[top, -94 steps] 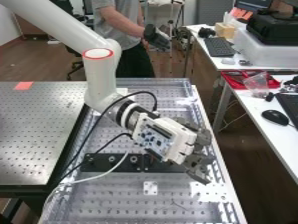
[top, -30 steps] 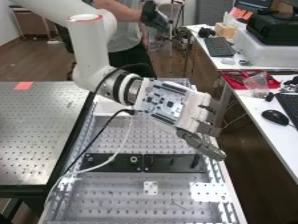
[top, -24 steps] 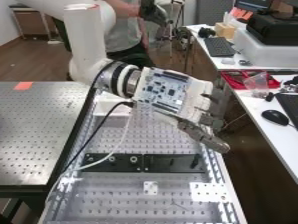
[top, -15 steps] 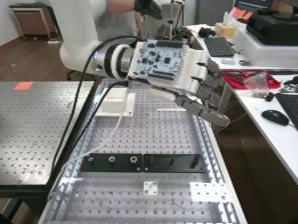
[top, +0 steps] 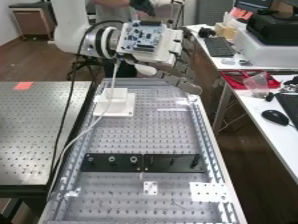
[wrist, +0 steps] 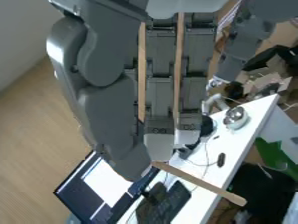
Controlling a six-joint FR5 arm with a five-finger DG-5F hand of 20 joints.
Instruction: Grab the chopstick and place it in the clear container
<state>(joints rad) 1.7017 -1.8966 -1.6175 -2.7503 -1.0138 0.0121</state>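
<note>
The hand point(top: 171, 47) is up by the far right corner of the bench point(top: 149, 137), pinching the chopstick point(wrist: 199, 183) near one end, so I'd call this the carry; next it wants lowering into the clear container and letting go. I can read no brand or label from here

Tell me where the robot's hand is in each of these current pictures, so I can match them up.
High view: the hand is in the upper middle, by the far end of the perforated bench.
Wrist view: the hand is close up, before a white desk.
Shared landmark: a white desk with a dark keyboard, possibly the same.
</note>
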